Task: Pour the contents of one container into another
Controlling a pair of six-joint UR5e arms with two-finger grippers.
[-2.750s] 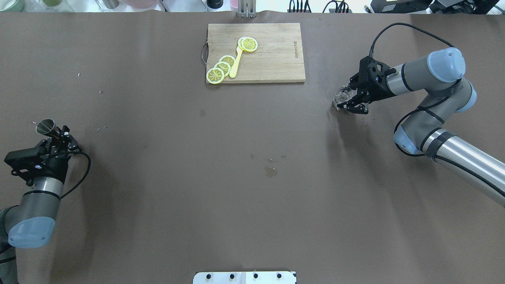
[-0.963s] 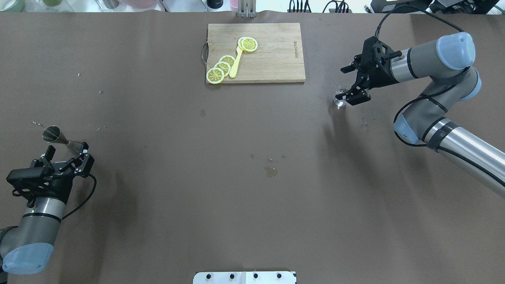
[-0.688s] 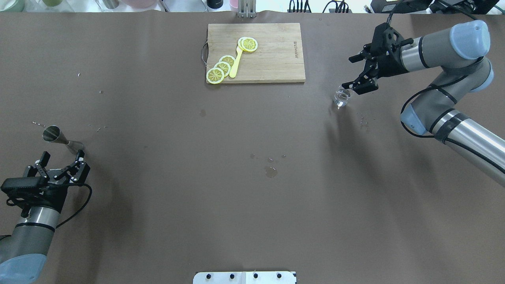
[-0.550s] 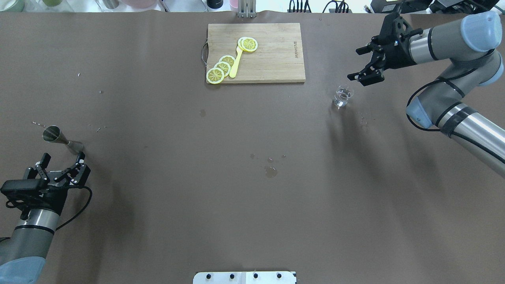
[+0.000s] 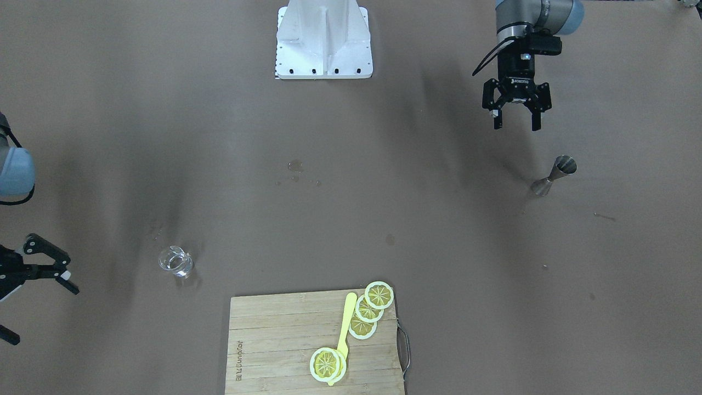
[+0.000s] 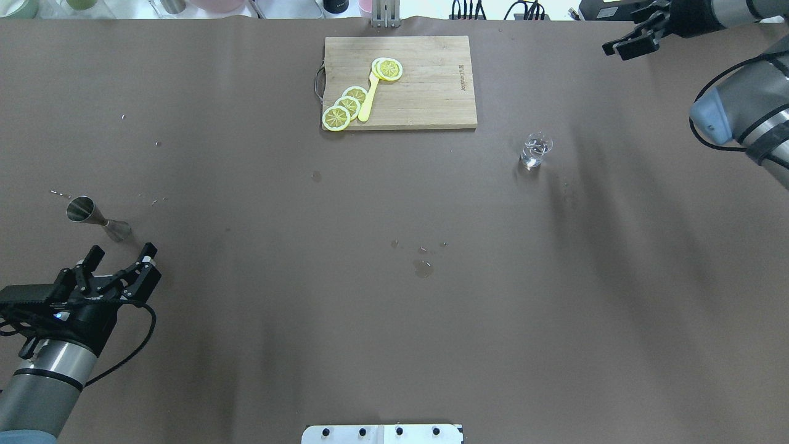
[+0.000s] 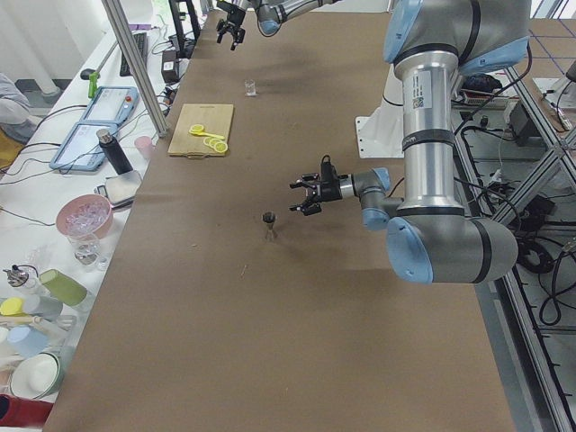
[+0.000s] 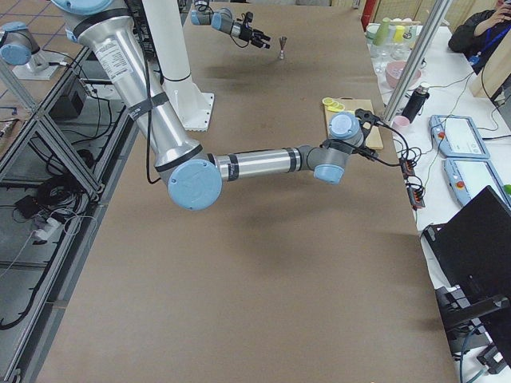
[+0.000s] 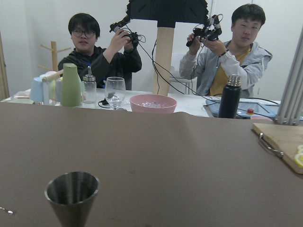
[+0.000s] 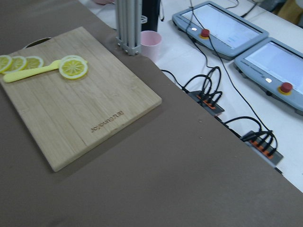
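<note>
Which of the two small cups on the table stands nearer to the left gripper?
The grey steel jigger, hourglass-shaped, just ahead of the left gripper; the clear glass tumbler stands far across the table.

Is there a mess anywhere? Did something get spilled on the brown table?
Yes, a little. A small wet puddle with a few drops around it sits in the middle of the table, away from both cups. The glass tumbler and steel jigger stand upright, not tipped.

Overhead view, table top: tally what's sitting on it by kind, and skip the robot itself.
glass tumbler: 1
steel jigger: 1
cutting board: 1
lemon slices: 5, all on the board, two of them overlapping
yellow utensil: 1, on the board
Total: 9
</note>
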